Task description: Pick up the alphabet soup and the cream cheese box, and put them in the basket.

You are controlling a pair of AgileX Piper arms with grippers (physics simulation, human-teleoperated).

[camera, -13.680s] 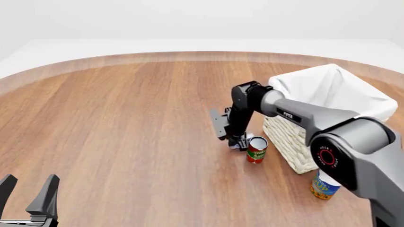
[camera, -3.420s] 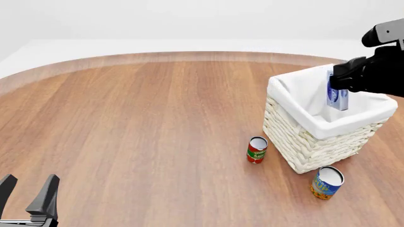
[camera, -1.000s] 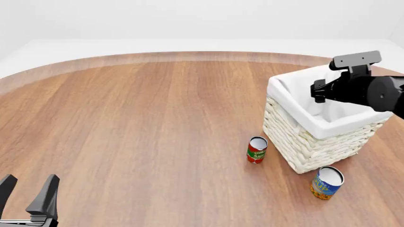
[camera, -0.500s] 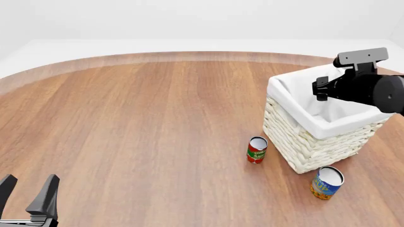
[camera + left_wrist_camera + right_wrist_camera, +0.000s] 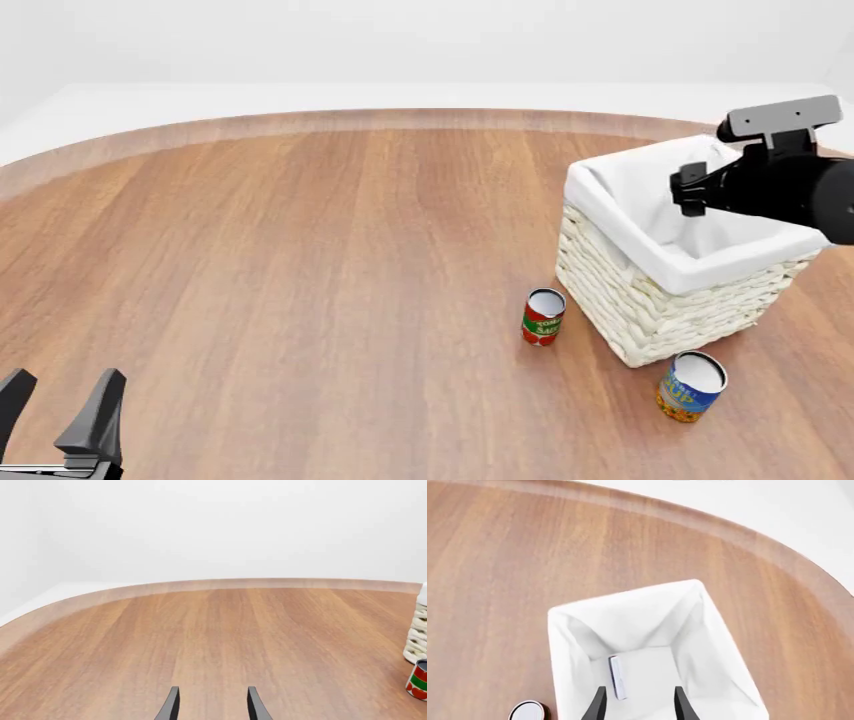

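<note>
The cream cheese box (image 5: 618,677) lies down inside the basket (image 5: 627,300), standing on its edge against the white liner, seen from the right wrist camera looking straight down. The soup can (image 5: 690,386) stands upright on the table (image 5: 294,250), just beside the basket's near corner, untouched. A slimmer red-and-green can (image 5: 542,316) stands upright near the basket's left wall. Above the basket's opening hangs the right gripper (image 5: 637,702), its two fingers spread apart and holding nothing. Far off at the table's near left edge sits the left gripper (image 5: 60,415), fingers parted and empty too, well apart from every can and from the basket.
</note>
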